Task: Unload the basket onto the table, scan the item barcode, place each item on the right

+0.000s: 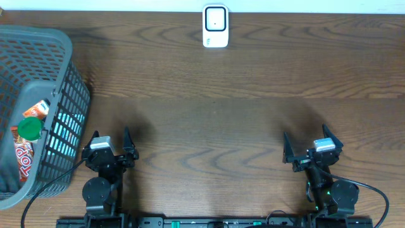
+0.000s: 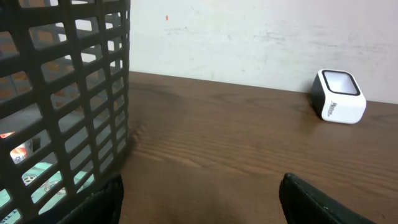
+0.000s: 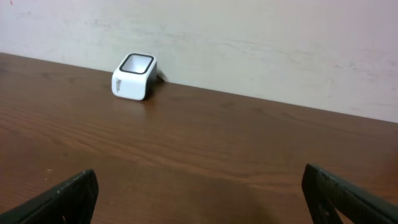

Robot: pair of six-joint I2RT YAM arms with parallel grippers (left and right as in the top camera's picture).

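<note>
**Both claws spread and empty, goods in the basket**

An orange snack packet lies inside the grey basket, off to the left of the left claw, with a green cap beside it. The basket's mesh wall stands just to that claw's left. The left claw's fingers are spread with nothing between them. The right claw, well over to the right, is spread wide above the bare wooden tabletop and holds nothing. The white scanner stands far ahead of both claws, roughly midway between them, close to the pale wall.
</note>
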